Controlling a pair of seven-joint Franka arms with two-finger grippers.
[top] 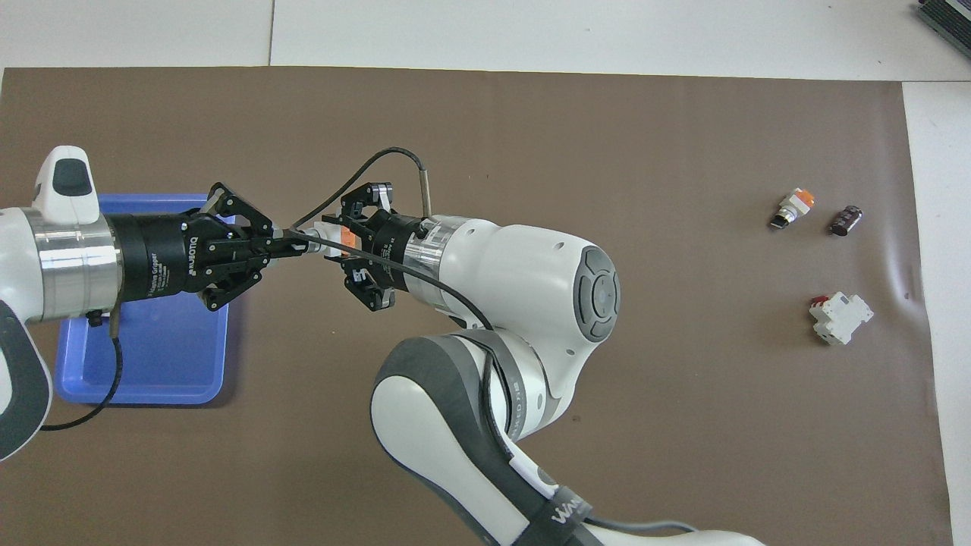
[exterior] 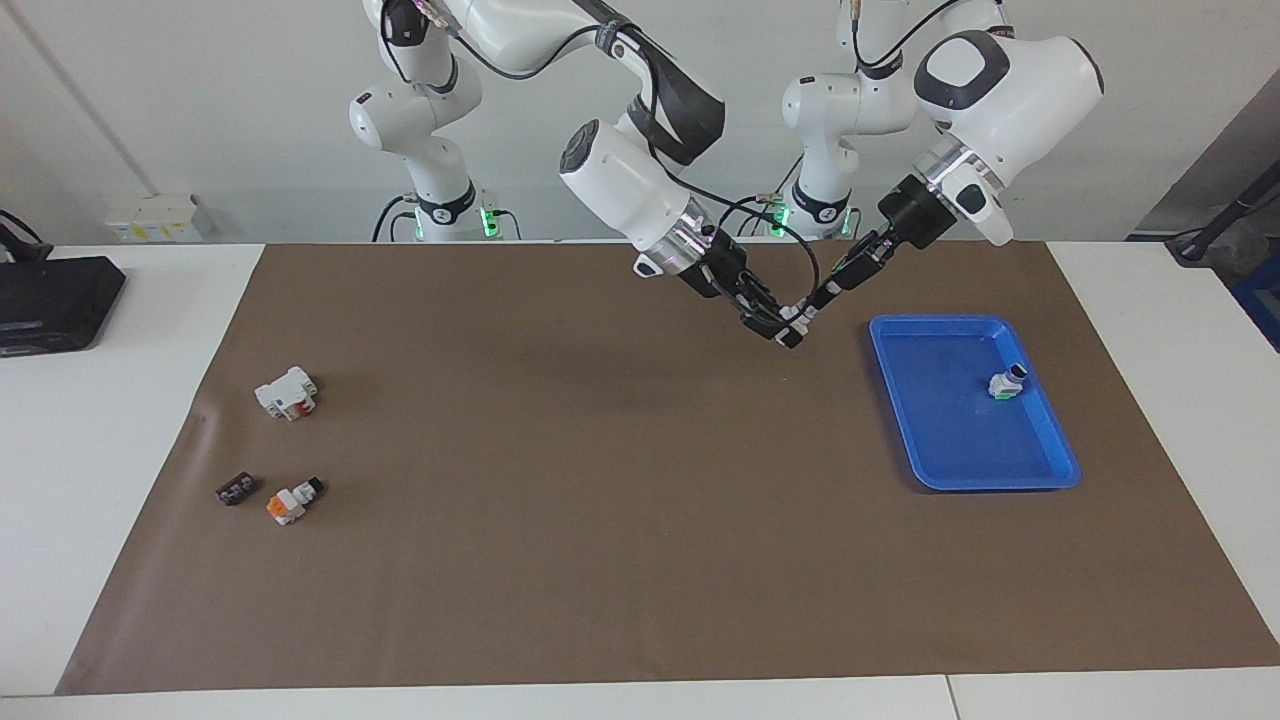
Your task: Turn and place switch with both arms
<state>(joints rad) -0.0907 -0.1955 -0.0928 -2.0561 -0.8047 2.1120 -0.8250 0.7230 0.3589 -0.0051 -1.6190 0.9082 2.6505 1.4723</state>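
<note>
My two grippers meet in the air over the brown mat, beside the blue tray (exterior: 1040, 470). A small white switch (exterior: 796, 318) with an orange face is held between them; it also shows in the overhead view (top: 325, 246). My right gripper (exterior: 778, 328) is shut on it from the right arm's end. My left gripper (exterior: 818, 300) is shut on its other end with narrow fingertips. A second switch (exterior: 1007, 382) stands in the tray. A third switch (exterior: 293, 499), orange and white with a black knob, lies on the mat toward the right arm's end.
A larger white block with red marks (exterior: 287, 392) and a flat black piece (exterior: 236, 489) lie near the third switch. In the overhead view my left arm covers part of the tray (top: 152, 364). A black device (exterior: 50, 300) sits off the mat.
</note>
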